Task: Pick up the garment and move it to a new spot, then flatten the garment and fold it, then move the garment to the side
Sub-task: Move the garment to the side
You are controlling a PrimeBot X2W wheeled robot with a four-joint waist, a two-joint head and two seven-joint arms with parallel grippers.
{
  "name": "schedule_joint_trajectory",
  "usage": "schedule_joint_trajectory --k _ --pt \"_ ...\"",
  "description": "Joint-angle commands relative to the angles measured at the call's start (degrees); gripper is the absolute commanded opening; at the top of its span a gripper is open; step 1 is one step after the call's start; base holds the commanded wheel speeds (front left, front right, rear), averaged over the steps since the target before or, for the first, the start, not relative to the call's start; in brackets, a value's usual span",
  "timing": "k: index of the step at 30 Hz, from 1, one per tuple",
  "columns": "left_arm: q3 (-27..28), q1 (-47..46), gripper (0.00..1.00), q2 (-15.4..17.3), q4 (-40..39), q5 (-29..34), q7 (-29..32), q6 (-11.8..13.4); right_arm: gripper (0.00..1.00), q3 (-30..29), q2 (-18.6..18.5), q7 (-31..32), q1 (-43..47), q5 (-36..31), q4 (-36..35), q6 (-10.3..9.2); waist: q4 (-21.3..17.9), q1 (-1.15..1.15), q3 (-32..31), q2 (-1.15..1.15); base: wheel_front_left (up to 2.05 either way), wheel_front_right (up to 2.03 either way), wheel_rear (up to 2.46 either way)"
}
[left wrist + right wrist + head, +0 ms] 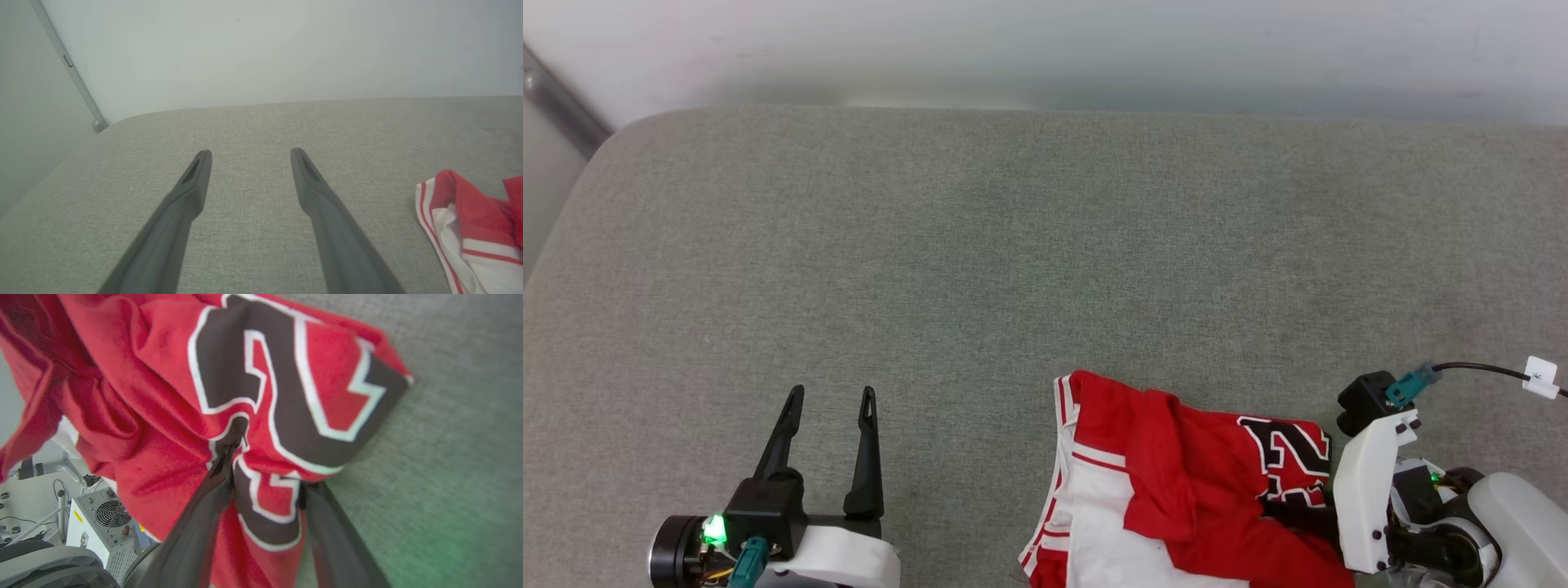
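Grey table (1013, 245): left jaws open; right jaws astride shirt (1176, 457) fold, grip unclear; bite deep before lifting

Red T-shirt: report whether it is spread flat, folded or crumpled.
Crumpled. The red T-shirt lies bunched on the grey fabric surface, with red folds overlapping white fabric and its number print creased.

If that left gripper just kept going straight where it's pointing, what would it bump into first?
Probably nothing soon: the left gripper points across the grey cushion toward the pale wall. The garment lies off to its right. Its height above the cushion is unclear.
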Motion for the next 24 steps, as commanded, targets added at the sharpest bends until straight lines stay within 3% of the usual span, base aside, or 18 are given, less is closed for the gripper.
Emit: schedule_joint_trajectory --k 1,11,18,24 --pt "0.1 -0.9 1.00 -0.1 0.1 -0.2 -0.1 0.2 0.00 3.2 1.0 -0.7 1.5 -1.4 3.5 -0.83 0.0 0.00 -0.2 0.00 0.00 0.00 0.00" --pt "1.1 3.2 1.00 -0.1 0.8 0.1 -0.1 0.8 0.00 7.9 -5.3 -11.2 -5.7 -2.1 -3.2 -0.49 -2.2 0.00 -6.0 0.00 0.00 0.00 0.00" --pt "2.0 5.9 1.00 -0.2 -0.6 -0.9 -0.1 1.8 0.00 11.9 -13.1 -12.3 -12.5 -4.6 -11.8 -0.49 -9.3 0.00 -7.0 0.00 0.00 0.00 0.00" --pt "2.4 4.7 1.00 -0.2 -1.6 -0.9 -0.1 1.7 0.00 11.2 -20.2 -10.5 -16.3 -5.7 -16.4 -0.49 -16.1 0.00 -4.1 0.00 0.00 0.00 0.00"
